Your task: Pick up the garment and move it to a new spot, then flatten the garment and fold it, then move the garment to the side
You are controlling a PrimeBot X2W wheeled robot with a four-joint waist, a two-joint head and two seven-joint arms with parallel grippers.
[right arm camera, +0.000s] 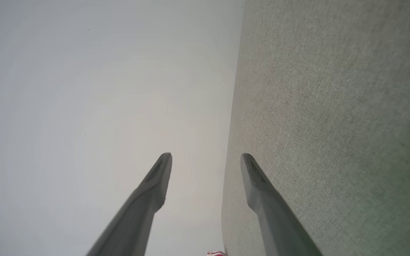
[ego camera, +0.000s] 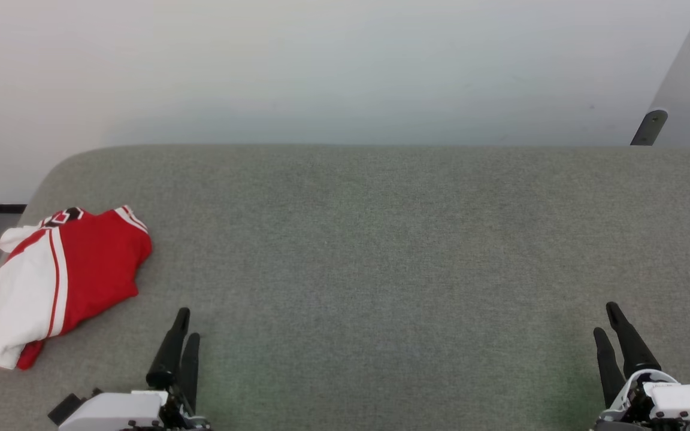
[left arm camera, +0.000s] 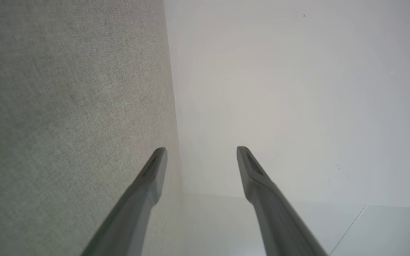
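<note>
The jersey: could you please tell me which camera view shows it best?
The head view: the jersey lies crumpled at the left end of the table, in plain sight. The right wrist view catches just a red-and-white sliver at its bottom edge, probably the jersey. The left wrist view faces table and wall.

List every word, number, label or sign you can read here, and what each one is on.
Nothing reads in full.
Black, white-outlined marking on the crumpled red-and-white garment: folded over, unreadable.
Grey padded surface and wall: no text.
</note>
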